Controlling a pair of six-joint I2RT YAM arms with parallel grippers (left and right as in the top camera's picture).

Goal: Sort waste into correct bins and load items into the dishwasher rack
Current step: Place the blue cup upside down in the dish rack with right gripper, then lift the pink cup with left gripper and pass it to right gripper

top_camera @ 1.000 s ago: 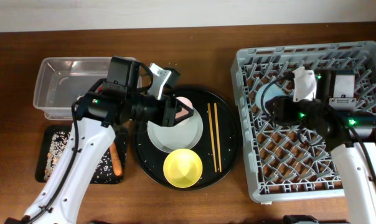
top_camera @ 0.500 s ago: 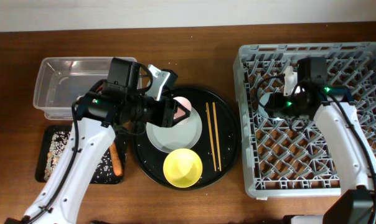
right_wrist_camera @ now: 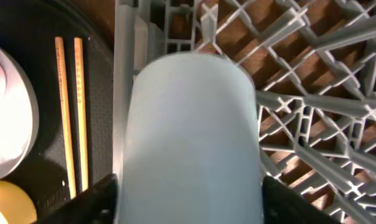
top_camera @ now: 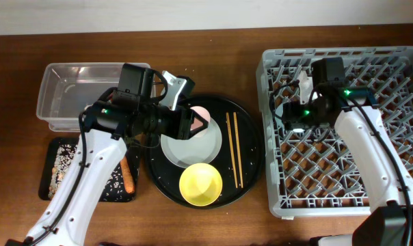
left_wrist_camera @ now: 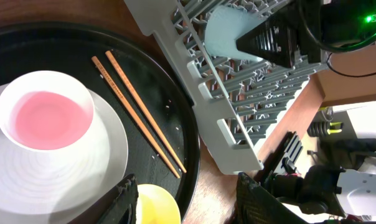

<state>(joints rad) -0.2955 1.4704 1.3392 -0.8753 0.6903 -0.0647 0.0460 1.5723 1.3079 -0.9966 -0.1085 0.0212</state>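
Note:
My right gripper (top_camera: 297, 113) is opening around the light blue cup (right_wrist_camera: 191, 137), which lies on its side in the left part of the grey dishwasher rack (top_camera: 350, 171). My left gripper (left_wrist_camera: 188, 202) is open and empty above the pale plate (top_camera: 193, 149), next to the pink cup (left_wrist_camera: 48, 115) that stands on the plate. The yellow bowl (top_camera: 201, 184) and the wooden chopsticks (top_camera: 234, 150) lie on the round black tray (top_camera: 253, 137). Pale food scraps (top_camera: 59, 164) and the orange stick (top_camera: 129, 176) lie in the shallow black tray (top_camera: 48, 195). The wrapper and tissue are out of view.
The clear tub (top_camera: 49, 102) stands at the back left, behind the shallow black tray. The rack's left wall (right_wrist_camera: 122, 74) runs close beside the round black tray. The left arm reaches over the gap between the tub and the round tray.
My right gripper has moved left across the rack with the light blue cup, toward the rack's left wall. The left arm has not moved.

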